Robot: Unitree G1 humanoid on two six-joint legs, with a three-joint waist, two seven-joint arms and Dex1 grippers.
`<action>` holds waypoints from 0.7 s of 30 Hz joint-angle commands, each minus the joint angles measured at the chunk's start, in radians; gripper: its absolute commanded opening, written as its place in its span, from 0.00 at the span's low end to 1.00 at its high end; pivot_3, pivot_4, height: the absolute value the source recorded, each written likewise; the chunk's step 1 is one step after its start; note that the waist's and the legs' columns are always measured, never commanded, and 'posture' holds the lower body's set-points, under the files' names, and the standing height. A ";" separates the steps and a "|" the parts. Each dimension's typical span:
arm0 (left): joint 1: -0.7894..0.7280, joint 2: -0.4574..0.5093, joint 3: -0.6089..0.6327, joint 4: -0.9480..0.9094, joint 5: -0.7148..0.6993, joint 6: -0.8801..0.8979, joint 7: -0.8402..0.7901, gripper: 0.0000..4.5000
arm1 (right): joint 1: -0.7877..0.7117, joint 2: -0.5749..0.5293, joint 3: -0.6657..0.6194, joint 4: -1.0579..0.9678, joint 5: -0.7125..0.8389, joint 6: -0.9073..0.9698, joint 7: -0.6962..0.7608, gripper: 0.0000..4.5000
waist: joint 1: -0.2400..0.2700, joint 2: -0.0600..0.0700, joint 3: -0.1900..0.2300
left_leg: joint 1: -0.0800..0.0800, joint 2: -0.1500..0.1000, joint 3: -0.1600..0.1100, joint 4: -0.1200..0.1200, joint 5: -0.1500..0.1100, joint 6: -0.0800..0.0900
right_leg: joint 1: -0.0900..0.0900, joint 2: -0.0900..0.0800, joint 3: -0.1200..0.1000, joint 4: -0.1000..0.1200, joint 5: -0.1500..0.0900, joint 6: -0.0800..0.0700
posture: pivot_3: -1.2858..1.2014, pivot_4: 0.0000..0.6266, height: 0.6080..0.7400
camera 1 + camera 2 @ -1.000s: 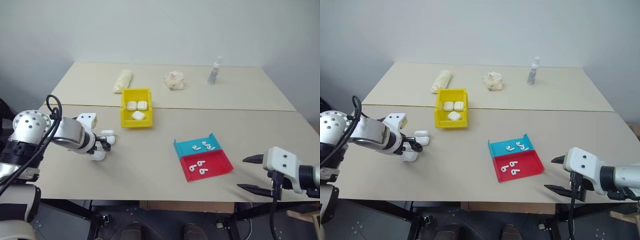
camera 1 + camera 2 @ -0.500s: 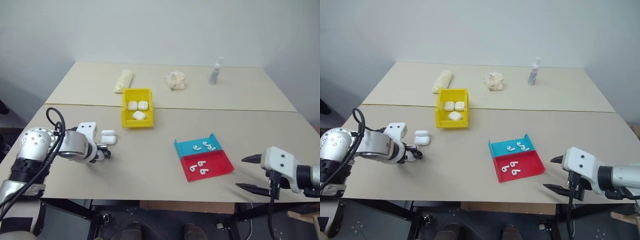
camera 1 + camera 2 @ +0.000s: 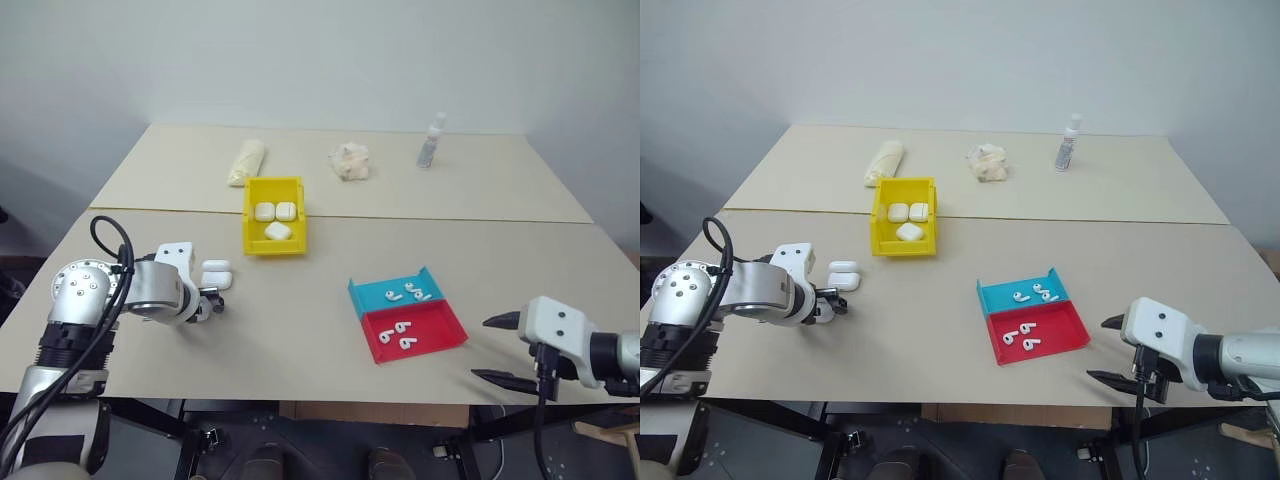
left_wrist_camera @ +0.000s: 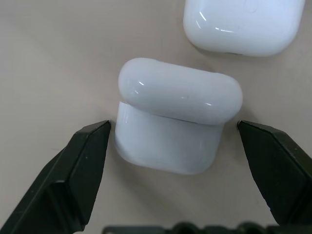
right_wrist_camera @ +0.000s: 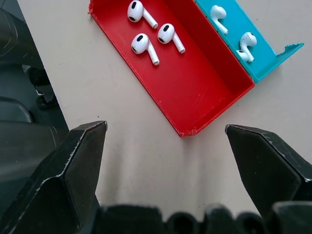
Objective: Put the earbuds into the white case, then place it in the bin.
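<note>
Two white cases lie side by side on the table, one (image 3: pixel 216 266) just behind the other (image 3: pixel 216 281). My left gripper (image 3: pixel 210 297) is at the nearer case (image 4: pixel 178 117), open, one black finger (image 4: pixel 83 165) on each side, lid shut; whether they touch it I cannot tell. The second case (image 4: pixel 243 24) lies just beyond. The yellow bin (image 3: pixel 272 248) behind them holds three more cases. Earbuds lie in the red tray (image 5: pixel 141 41) and the blue tray (image 5: pixel 243 41). My right gripper (image 3: pixel 498 348) hangs open and empty near the table's front edge, right of the trays.
The blue tray (image 3: pixel 372 292) and red tray (image 3: pixel 440 335) sit joined at centre right. On the far half of the table are a cream roll (image 3: pixel 246 160), a crumpled cloth (image 3: pixel 349 160) and a small bottle (image 3: pixel 430 142).
My left arm has drawn its elbow in and the wrist has rolled, while its gripper stays at the two cases. The right arm has kept still.
</note>
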State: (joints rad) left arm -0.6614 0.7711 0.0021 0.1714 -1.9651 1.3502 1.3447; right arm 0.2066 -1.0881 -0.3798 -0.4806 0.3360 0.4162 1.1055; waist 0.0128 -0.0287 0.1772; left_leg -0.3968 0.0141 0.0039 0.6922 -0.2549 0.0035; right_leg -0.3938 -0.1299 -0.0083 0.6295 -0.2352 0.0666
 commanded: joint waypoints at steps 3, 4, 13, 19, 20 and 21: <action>-0.007 0.018 0.008 -0.004 -0.007 0.013 -0.009 0.80 | 0.007 0.003 -0.025 -0.021 -0.005 0.008 -0.012 1.00 | 0.000 0.000 0.000 | 0.000 0.000 0.000 0.000 0.000 0.000 | 0.000 0.000 0.000 0.000 0.000 0.000 | 0.52 0.24 1.00; -0.010 0.016 0.012 0.007 -0.007 0.015 -0.012 0.73 | 0.011 0.005 -0.025 -0.022 -0.007 0.004 -0.013 1.00 | 0.000 0.000 0.000 | 0.000 0.000 0.000 0.000 0.000 0.000 | 0.000 0.000 0.000 0.000 0.000 0.000 | 0.52 0.24 1.00; -0.065 0.055 -0.021 -0.028 -0.007 0.007 -0.009 0.63 | 0.020 0.007 -0.046 -0.044 -0.006 0.005 -0.017 1.00 | 0.000 0.000 0.000 | 0.002 0.000 0.000 0.000 0.000 0.000 | 0.002 0.000 0.000 0.000 0.000 0.000 | 0.52 0.24 1.00; -0.182 0.295 -0.137 -0.145 0.039 0.068 -0.100 0.63 | -0.027 -0.037 -0.106 -0.037 0.023 -0.001 0.035 1.00 | -0.005 -0.002 0.001 | -0.001 0.000 0.000 -0.001 0.000 0.000 | 0.000 0.000 -0.001 -0.001 0.000 0.000 | 0.52 0.24 1.00; -0.200 0.307 -0.132 -0.154 0.068 0.061 -0.139 0.63 | -0.036 -0.044 -0.109 -0.030 0.025 -0.007 0.045 1.00 | -0.003 -0.001 0.001 | -0.001 0.000 0.000 -0.001 0.000 -0.001 | -0.001 0.000 0.000 -0.001 0.000 0.000 | 0.52 0.24 1.00; -0.219 0.312 -0.110 -0.164 0.117 0.048 -0.203 0.63 | -0.049 -0.053 -0.113 -0.023 0.029 -0.008 0.054 1.00 | -0.001 -0.001 0.001 | 0.000 0.000 0.000 -0.002 0.000 -0.001 | 0.000 0.000 -0.001 -0.002 0.000 0.000 | 0.52 0.24 1.00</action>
State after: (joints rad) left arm -0.8570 1.0739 -0.1283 0.0470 -1.9118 1.4047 1.2293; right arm 0.1786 -1.1212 -0.4509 -0.4998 0.3384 0.4195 1.1399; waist 0.0115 -0.0298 0.1777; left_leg -0.3967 0.0140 0.0054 0.6908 -0.2545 0.0026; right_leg -0.3933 -0.1298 -0.0095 0.6277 -0.2353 0.0666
